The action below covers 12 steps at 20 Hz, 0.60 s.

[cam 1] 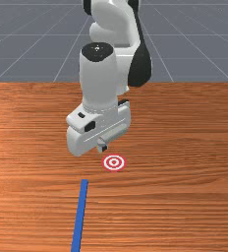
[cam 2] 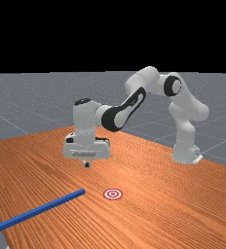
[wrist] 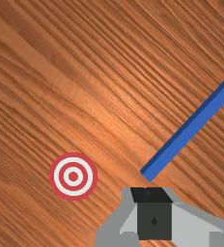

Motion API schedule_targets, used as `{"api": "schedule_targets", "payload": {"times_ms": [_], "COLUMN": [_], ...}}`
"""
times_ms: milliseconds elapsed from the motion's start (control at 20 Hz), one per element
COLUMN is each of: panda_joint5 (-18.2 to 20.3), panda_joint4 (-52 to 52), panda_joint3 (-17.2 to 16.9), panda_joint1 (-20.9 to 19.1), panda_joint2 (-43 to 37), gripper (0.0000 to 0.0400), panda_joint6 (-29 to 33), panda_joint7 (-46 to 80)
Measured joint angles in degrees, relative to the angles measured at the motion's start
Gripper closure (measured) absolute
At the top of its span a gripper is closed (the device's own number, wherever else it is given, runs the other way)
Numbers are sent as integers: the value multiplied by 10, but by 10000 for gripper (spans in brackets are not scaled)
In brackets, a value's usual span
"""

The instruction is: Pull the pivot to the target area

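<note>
Your gripper (cam 1: 102, 146) hovers above the wooden table (cam 1: 185, 206) with its two fingers brought together and nothing between them. Just past the fingertips, on the side away from the arm's base (cam 2: 185, 146), you have the near end of the long blue bar (cam 1: 80, 211), which I take to be the pivot. It lies flat on the wood, near the gripper but lower and not touching it. From that end its long axis runs outward, away from both gripper and base, drifting a little toward the front view's left. There is only the one arm, so the near end is the one within easy reach.

That axis is what your next move turns on. The line along which the fingers would part crosses the bar at a slant, so you would probably want to open up, turn the gripper until the fingers straddle the bar squarely, and lower it over the near end. Coming down at the slant could shove the bar askew.

Beside that end, toward the front view's right and somewhat nearer the base, sits the red-and-white ringed target (cam 1: 114, 162); your pull should therefore run back toward the base and slightly sideways
</note>
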Motion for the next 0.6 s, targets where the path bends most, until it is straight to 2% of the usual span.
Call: {"api": "schedule_targets", "payload": {"times_ms": [50, 200, 250, 300, 350, 400, 450, 500, 600], "panda_joint5": [-16, -16, -16, 3, -15, -15, -15, -19, -23], "panda_joint4": [-44, -34, -15, 3, 69, 80, 76, 9, 10], "panda_joint3": [-11, -10, -10, 3, -9, -9, -9, -5, -14], "panda_joint1": [10, 9, 9, -3, 7, 7, 7, 4, 12], "panda_joint2": [-18, -7, 6, 20, 60, 74, 81, 57, 70], "gripper": [400, 400, 400, 400, 400, 400, 400, 400, 400], "panda_joint6": [69, 71, 49, 33, -27, -29, -18, 58, 67], "panda_joint7": [13, 13, 13, -3, 12, 12, 12, -12, 17]}}
